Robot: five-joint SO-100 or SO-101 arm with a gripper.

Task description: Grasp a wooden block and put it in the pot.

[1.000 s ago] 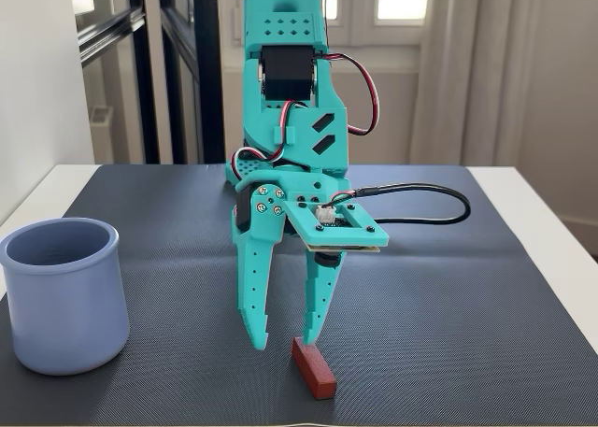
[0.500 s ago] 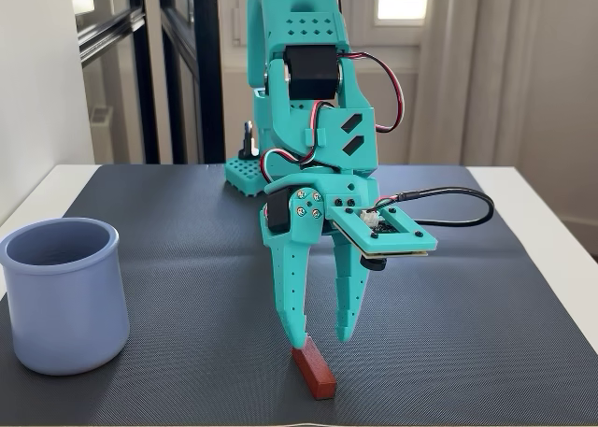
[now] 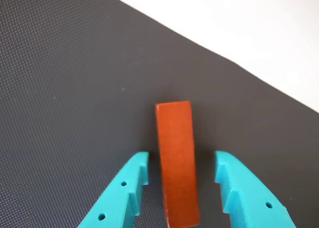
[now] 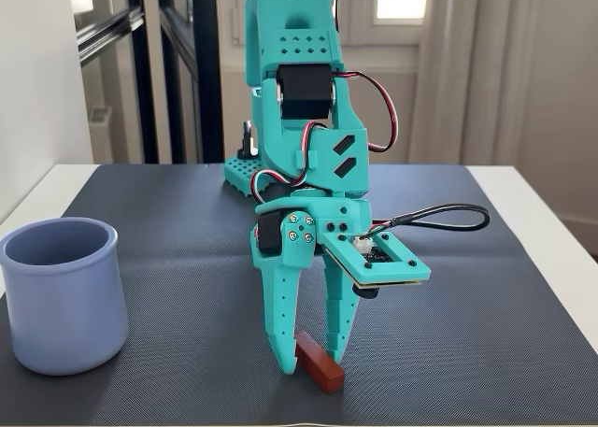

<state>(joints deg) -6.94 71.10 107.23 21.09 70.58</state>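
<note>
The wooden block (image 4: 320, 362) is a small reddish-brown bar lying flat on the dark mat near the front edge. In the wrist view the wooden block (image 3: 176, 163) runs lengthwise between the two teal fingers, with a gap on each side. My gripper (image 4: 311, 363) points down at the mat and stands open, its tips straddling the block's far end. From the wrist, my gripper (image 3: 182, 160) shows the same open stance. The pale blue pot (image 4: 62, 294) stands upright at the left edge of the fixed view, well apart from the arm.
A black textured mat (image 4: 486, 296) covers the white table (image 4: 551, 212). The mat's edge and white table (image 3: 239, 23) show at the top right of the wrist view. A black cable (image 4: 448, 217) loops out right of the wrist camera board.
The gripper has shifted right and dropped lower, from beside the block to straddling it with both fingertips at mat level. The block has turned slightly; the pot has not moved.
</note>
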